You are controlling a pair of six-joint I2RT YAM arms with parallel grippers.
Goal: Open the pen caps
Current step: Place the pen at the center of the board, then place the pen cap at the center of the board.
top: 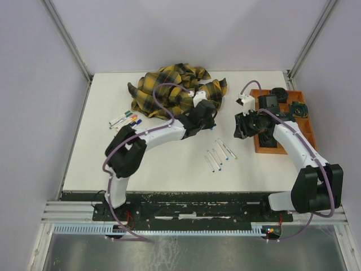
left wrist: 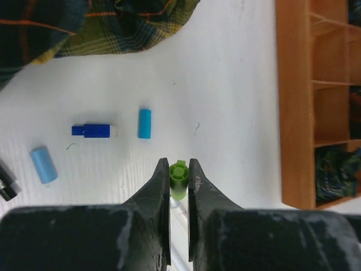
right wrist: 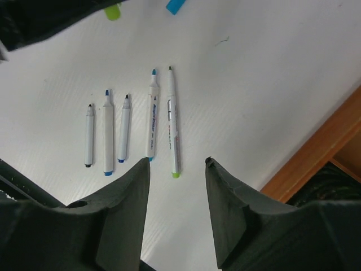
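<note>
Green cap (left wrist: pixel 179 176) sat pinched between tips of my left gripper (left wrist: pixel 179 165), jaws closed tight on it. Pale stub below it, possibly pen barrel, too hidden to tell. Two light blue caps (left wrist: pixel 145 123) and dark blue cap (left wrist: pixel 93 130) lay loose on table (left wrist: pixel 237 84) just ahead. My right gripper (right wrist: pixel 177 162) hung open, empty, over five uncapped pens (right wrist: pixel 152 116) lying in row. Wooden tray (left wrist: pixel 293 113) at right, plaid cloth (left wrist: pixel 130 22) beyond.
</note>
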